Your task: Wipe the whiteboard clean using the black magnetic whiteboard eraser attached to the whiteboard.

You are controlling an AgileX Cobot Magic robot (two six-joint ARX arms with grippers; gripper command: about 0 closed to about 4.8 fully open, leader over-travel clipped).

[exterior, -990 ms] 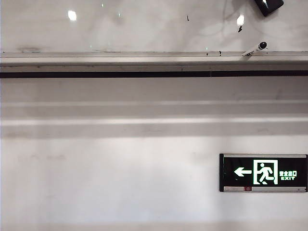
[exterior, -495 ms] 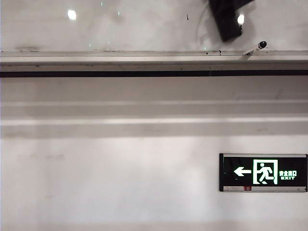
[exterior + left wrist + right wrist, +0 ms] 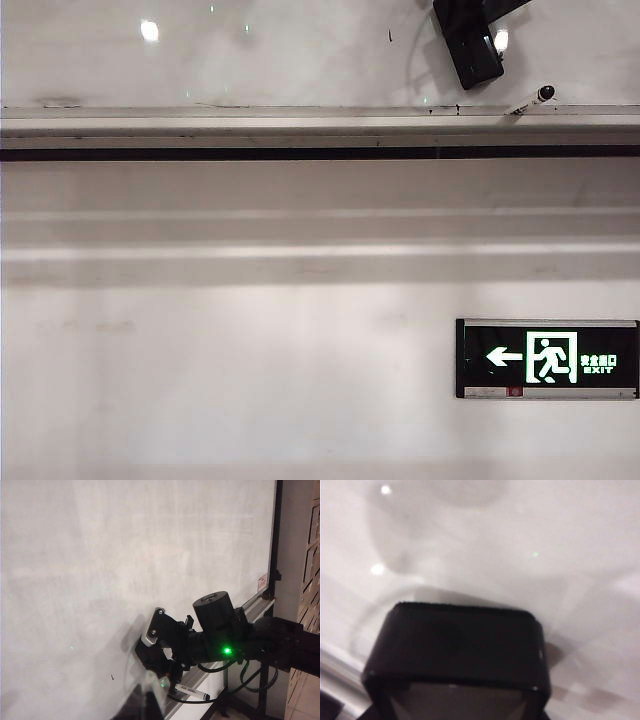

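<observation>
The right tool (image 3: pixel 159 652) presses the clamped black eraser (image 3: pixel 470 45) tilted against the whiteboard (image 3: pixel 250 60) just above the tray rail (image 3: pixel 300 125), marker strokes (image 3: pixel 390 37) beside it; the shut left tool is seen in its own wrist view.

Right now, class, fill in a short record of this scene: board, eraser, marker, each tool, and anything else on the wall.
board: white whiteboard, a few small black marks near its tray rail
eraser: black block against the board, above the tray
right tool: holds the eraser at the board
left tool: visible in its own wrist view
marker: white, black cap, lying on the tray beside the eraser
wall below: lit green exit sign
</observation>
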